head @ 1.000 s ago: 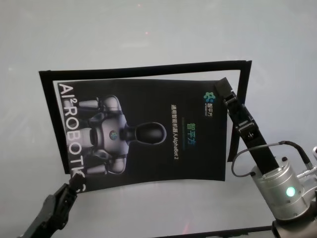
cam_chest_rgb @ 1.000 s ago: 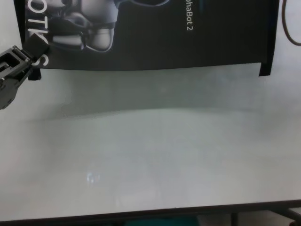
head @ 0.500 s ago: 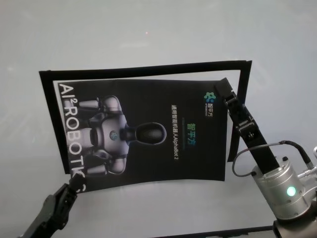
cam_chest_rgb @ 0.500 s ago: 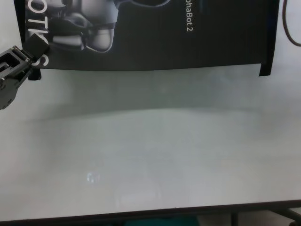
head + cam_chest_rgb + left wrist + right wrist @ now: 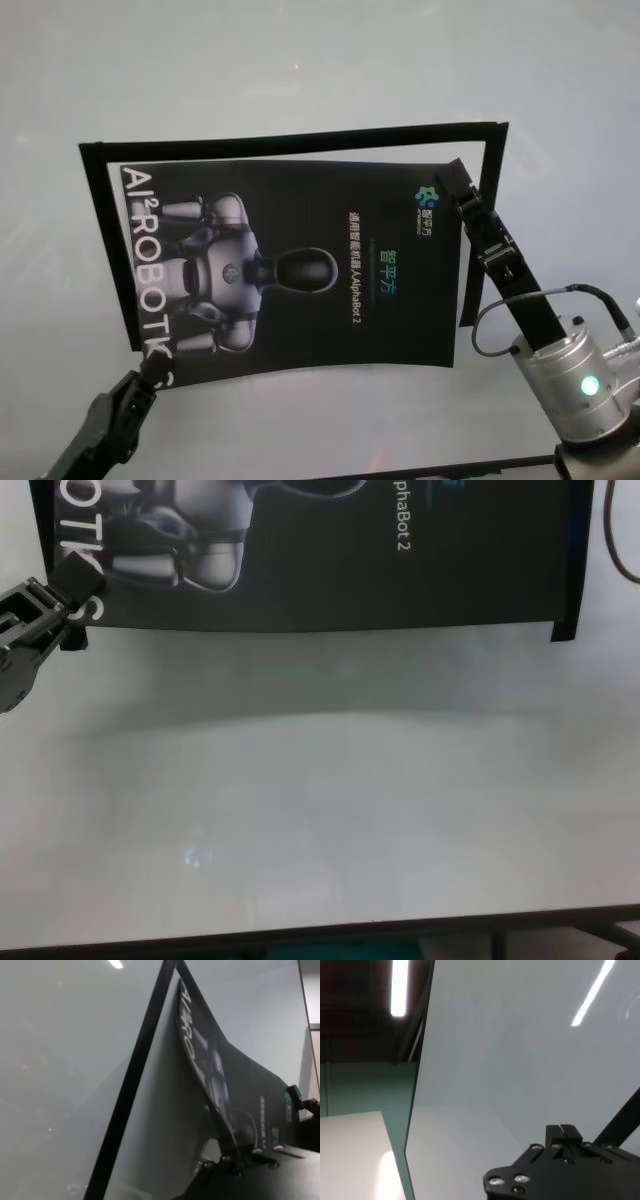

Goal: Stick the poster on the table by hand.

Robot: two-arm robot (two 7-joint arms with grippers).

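Black poster point(image 5: 300, 270) with silver-grey robot print and white letters on white table point(image 5: 300, 80).

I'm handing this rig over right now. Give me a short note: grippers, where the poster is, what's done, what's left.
Left gripper: at the poster's near left corner; whether it grips is unclear.
Right gripper: on the poster's far right corner, fingers together.
Poster lies on the table inside a black tape outline, but the left wrist view shows it bowed up off the surface.
Left: press it flat and stick the edges down.
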